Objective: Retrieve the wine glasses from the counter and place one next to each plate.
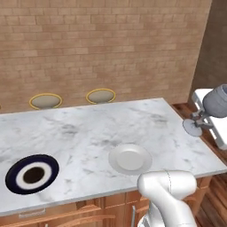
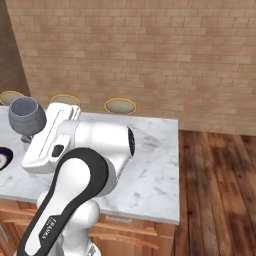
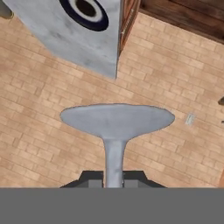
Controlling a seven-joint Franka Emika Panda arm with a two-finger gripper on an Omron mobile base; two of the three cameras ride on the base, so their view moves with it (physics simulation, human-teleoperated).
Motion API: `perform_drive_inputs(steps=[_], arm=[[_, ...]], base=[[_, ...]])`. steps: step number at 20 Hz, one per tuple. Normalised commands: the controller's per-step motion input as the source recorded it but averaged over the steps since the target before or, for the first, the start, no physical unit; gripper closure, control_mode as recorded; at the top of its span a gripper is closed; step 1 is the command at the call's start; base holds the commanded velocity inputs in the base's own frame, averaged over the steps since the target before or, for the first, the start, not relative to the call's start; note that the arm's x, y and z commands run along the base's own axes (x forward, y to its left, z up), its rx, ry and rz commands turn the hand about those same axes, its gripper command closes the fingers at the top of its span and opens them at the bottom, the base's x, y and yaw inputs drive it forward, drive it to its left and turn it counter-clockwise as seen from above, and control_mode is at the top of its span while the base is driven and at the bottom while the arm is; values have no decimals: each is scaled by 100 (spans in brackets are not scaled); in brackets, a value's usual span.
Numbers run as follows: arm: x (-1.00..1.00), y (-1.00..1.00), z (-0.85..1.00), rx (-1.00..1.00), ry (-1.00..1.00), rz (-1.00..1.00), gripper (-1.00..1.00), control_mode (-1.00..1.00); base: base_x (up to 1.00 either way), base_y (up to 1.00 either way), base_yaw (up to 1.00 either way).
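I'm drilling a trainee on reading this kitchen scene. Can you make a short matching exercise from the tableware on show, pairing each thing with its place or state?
Things:
1. wine glass
2. white plate
3. navy plate

Places or states:
A. on the island top, near its left front edge
B. held by the stem in the gripper, roughly upright above the island top
C. on the island top, right of centre, near the front

Pairs: 1-B, 2-C, 3-A

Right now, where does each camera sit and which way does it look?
Left base view: behind the arm's left, facing the island, both plates, arm elbow at bottom.
Right base view: behind its right, same island, arm large in front.
Hand view: on the hand, along the gripper shut on the glass.
Shared: island, glass, navy plate.
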Motion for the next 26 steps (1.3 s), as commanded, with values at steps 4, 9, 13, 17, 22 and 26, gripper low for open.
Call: perform_drive_inputs(steps=[4,9,13,17,22,26], arm=[[0,0,0,0,0,0,100,100],[0,0,0,0,0,0,100,100],[18,1,-17,-6,16,-11,100,-100],[36,-14,-26,-9,44,-11,100,-100],[14,-35,-31,-4,16,-2,100,-100],[9,-19,-52,-6,-22,0,100,-100]], base=[[6,0,-34],[8,1,-29],[11,6,-14],[0,0,0],[0,0,0],[0,0,0]])
